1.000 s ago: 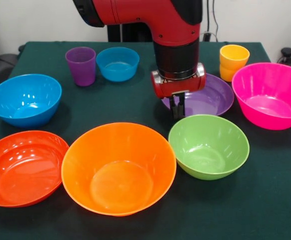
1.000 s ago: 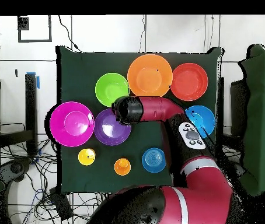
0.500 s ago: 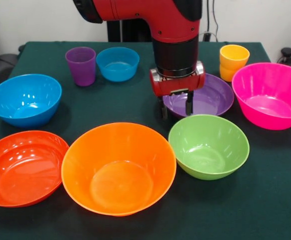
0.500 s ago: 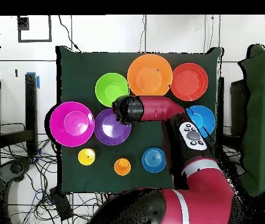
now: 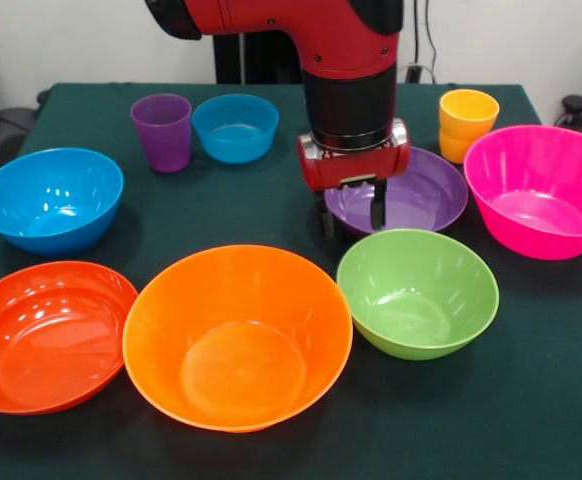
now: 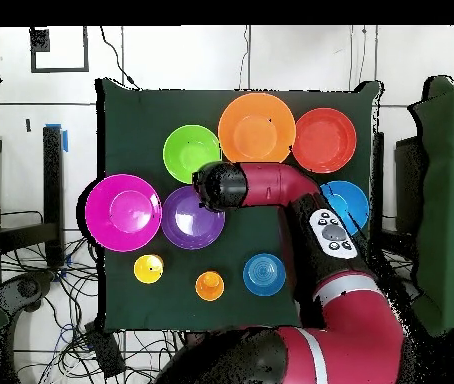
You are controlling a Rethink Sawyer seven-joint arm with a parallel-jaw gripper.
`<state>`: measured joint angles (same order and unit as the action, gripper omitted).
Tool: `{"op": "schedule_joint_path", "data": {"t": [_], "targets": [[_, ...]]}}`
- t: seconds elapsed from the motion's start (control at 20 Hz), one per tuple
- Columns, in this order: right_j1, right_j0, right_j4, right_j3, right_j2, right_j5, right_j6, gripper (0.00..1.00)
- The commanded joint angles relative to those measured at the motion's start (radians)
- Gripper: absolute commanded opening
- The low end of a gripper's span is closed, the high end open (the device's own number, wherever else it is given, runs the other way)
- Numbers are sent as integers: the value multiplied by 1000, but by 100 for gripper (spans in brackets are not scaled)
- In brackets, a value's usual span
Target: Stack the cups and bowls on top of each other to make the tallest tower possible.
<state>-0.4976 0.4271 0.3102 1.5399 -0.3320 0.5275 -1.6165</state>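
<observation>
My gripper [image 5: 353,218] is open and empty, pointing down over the purple bowl's [image 5: 423,190] near left rim. One finger [image 5: 328,222] hangs outside the rim and the other inside. The green bowl [image 5: 418,293] is just in front of it. The large pink bowl [image 5: 541,190] stands at the right, empty. The large orange bowl [image 5: 236,335], red-orange bowl [image 5: 46,335], blue bowl [image 5: 51,198] and small blue bowl [image 5: 236,127] stand apart. The purple cup [image 5: 162,130] and yellow cup [image 5: 468,115] are at the back. The orange cup [image 6: 209,286] shows only in the overhead view.
All bowls and cups stand upright and separate on the dark green table [image 5: 531,400]. In the overhead view the arm [image 6: 271,187] covers the gripper and the purple cup. Cables lie on the floor beside the table [image 6: 31,285].
The gripper's fingers were shut together one second ago and have spread open. The gripper has stayed over the purple bowl's rim. No bowl or cup has moved.
</observation>
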Motion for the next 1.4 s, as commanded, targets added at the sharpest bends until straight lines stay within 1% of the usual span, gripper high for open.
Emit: {"op": "schedule_joint_path", "data": {"t": [0.05, 0.2, 0.4, 0.55, 0.95, 1.1, 1.4], "targets": [[9, -10, 73, 2, -42, 22, 60, 100], [-18, -7, 64, 31, -38, 48, 58, 100], [-100, 23, 49, 119, -38, 79, 65, 100], [-133, 43, 48, 169, -38, 69, 63, 100], [-118, 70, 69, 230, -39, -5, 38, 100], [-104, 76, 80, 235, -38, -27, 33, 100], [-80, 62, 97, 233, -30, -57, 17, 100]]}}
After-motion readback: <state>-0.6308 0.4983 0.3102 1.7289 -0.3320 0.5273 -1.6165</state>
